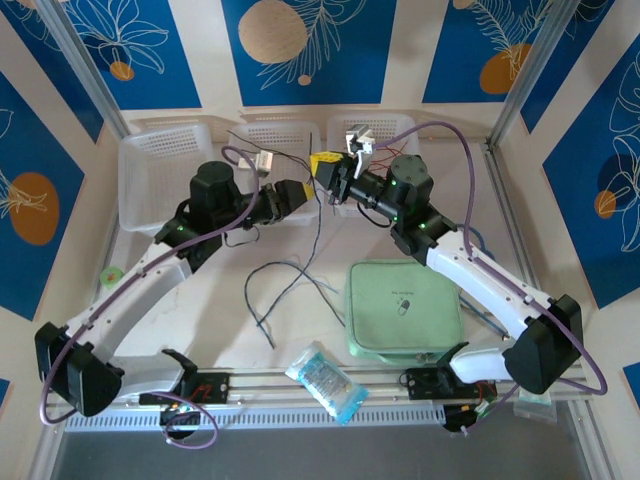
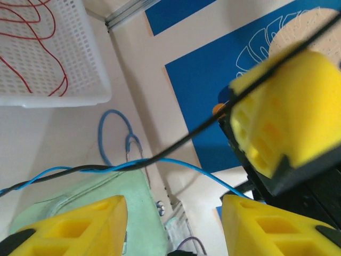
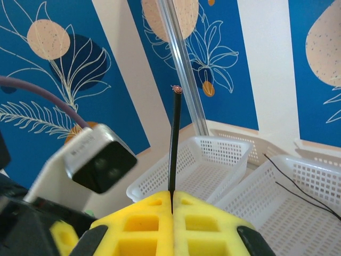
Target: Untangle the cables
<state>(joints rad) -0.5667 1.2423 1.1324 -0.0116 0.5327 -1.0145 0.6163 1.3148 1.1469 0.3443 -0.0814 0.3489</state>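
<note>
My right gripper (image 3: 172, 194) is shut on a thin black cable (image 3: 174, 138), whose cut end sticks straight up from the yellow pads. In the top view this gripper (image 1: 322, 168) is raised at the back centre, and the black cable (image 1: 320, 225) hangs from it to the table. My left gripper (image 1: 305, 192) faces it closely. Its jaws (image 2: 173, 205) stand open with nothing between them. Just beyond its fingertips a blue cable (image 2: 181, 161) crosses the black cable (image 2: 176, 144). Blue-grey loops (image 1: 283, 272) lie on the table. A red cable (image 2: 32, 32) lies in a white basket (image 2: 80, 85).
Three white baskets (image 1: 165, 170) (image 1: 280, 135) (image 1: 385, 130) line the back edge; one holds a black wire (image 3: 298, 192). A green pouch (image 1: 405, 310) lies front right, a plastic packet (image 1: 325, 380) at the front edge. A blue stethoscope tube (image 2: 114, 133) lies beside the pouch.
</note>
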